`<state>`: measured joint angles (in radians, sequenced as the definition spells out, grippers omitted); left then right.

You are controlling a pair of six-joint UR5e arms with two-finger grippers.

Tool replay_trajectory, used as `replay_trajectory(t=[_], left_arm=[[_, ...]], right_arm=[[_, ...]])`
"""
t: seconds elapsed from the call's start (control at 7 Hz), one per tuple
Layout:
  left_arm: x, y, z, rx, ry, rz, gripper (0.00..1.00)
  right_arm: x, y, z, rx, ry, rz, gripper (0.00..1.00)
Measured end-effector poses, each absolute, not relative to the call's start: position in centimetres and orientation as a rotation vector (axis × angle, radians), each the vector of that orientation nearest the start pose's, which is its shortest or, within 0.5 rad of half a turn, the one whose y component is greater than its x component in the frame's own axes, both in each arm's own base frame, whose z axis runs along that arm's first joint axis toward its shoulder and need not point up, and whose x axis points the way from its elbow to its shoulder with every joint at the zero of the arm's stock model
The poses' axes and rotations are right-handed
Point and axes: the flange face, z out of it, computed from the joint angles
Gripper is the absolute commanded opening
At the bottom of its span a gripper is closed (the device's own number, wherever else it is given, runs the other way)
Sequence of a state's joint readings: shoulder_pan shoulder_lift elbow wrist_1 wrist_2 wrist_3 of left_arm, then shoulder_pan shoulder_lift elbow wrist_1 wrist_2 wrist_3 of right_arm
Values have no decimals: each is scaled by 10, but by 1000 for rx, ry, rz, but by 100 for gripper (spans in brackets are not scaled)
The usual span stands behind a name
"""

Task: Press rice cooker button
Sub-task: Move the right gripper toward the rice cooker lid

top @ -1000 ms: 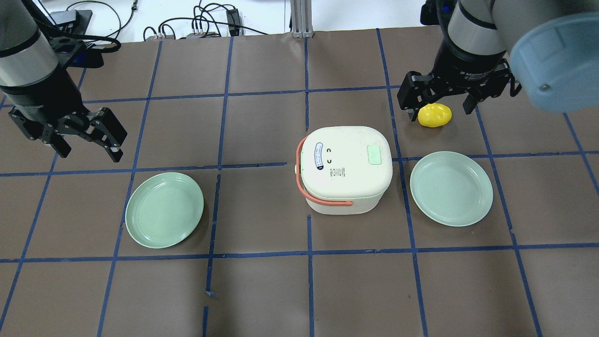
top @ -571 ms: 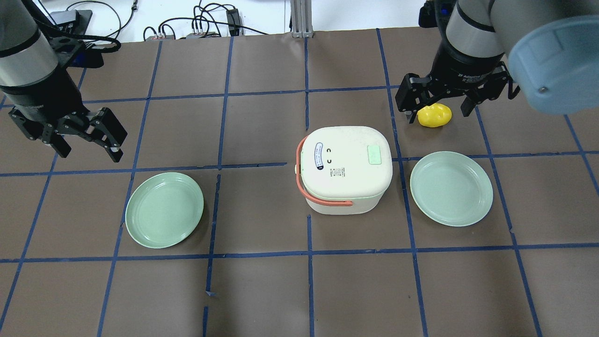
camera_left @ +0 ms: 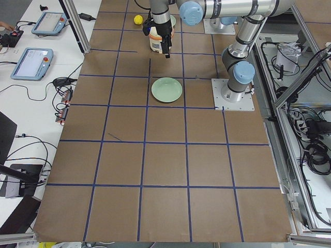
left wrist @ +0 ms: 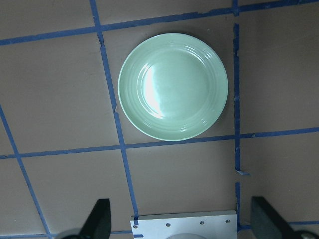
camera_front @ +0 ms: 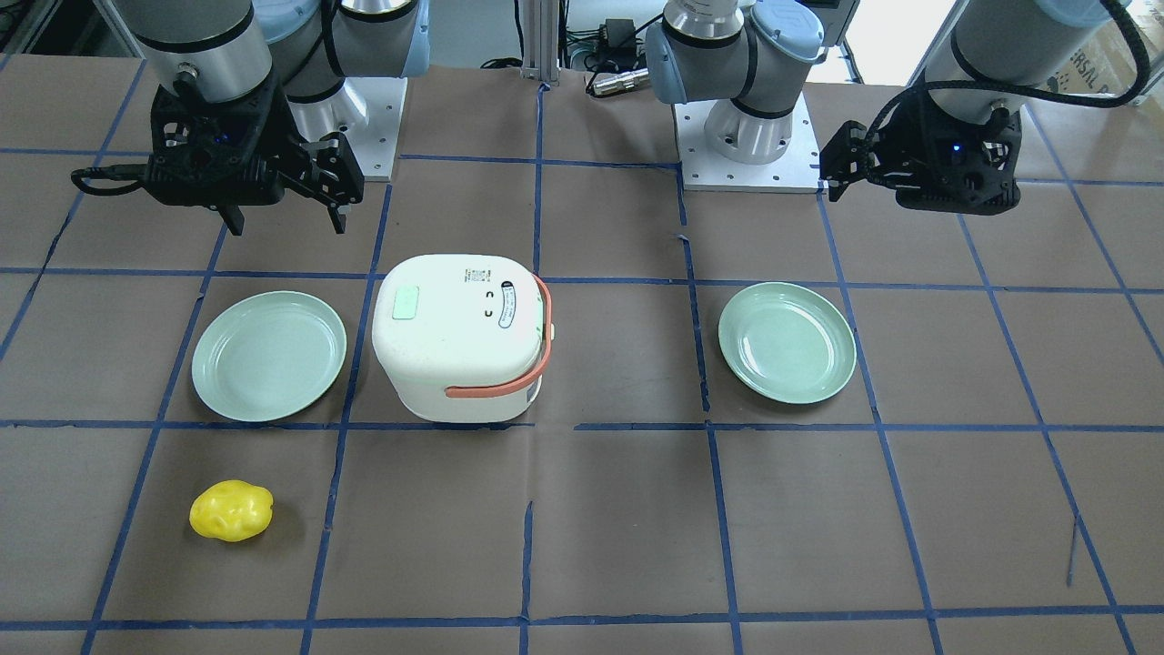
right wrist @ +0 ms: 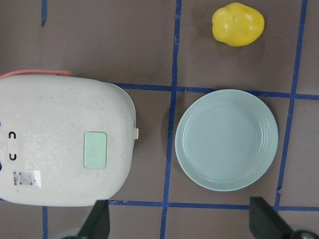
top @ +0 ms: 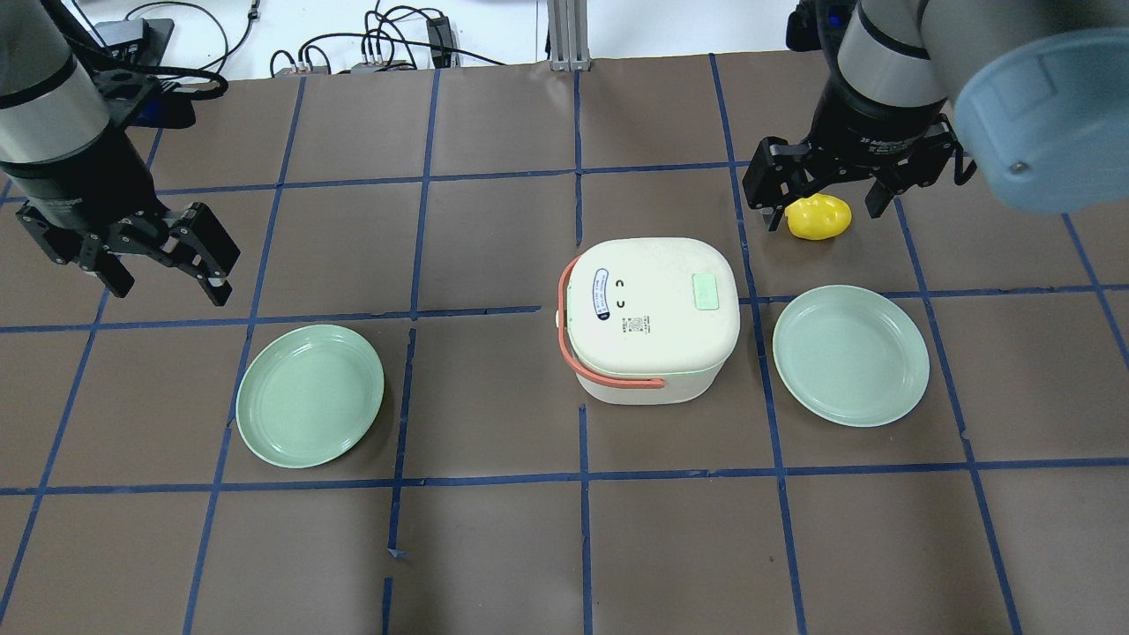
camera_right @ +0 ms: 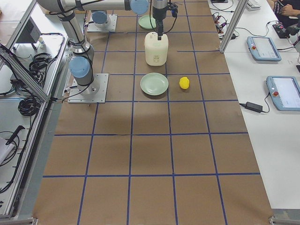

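Rice cooker (top: pixel 651 317): smooth cream plastic, rounded-square body, lid closed, coral strap handle (top: pixel 609 377), pale green rectangular button (top: pixel 706 291) on the lid top. Stands mid-tabletop (top: pixel 494 547), on matte brown paper with a blue tape grid, between left plate (top: pixel 310 395) and right plate (top: pixel 850 354), both glossy, round, green. Right end effector (camera_front: pixel 287 223) and left end effector (top: pixel 169 287): fingers spread, empty, clear of the cooker.

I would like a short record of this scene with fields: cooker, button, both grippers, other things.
rice cooker: table centre, lid closed
button: green, on lid, nothing touching it
right gripper: open, empty, raised on the button's side
left gripper: open, empty, far from cooker
others: left plate and right plate, both empty; yellow toy on table
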<state>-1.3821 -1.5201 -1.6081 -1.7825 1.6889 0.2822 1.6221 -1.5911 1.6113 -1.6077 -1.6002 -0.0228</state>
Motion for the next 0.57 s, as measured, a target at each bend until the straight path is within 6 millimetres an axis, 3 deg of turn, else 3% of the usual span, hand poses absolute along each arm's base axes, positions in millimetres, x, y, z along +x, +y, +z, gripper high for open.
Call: replay_trajectory(t=[0.57], left_arm=[[-35, -464, 476, 161, 3051, 337, 100]], right_arm=[[161, -478, 480, -114, 3118, -24, 100]])
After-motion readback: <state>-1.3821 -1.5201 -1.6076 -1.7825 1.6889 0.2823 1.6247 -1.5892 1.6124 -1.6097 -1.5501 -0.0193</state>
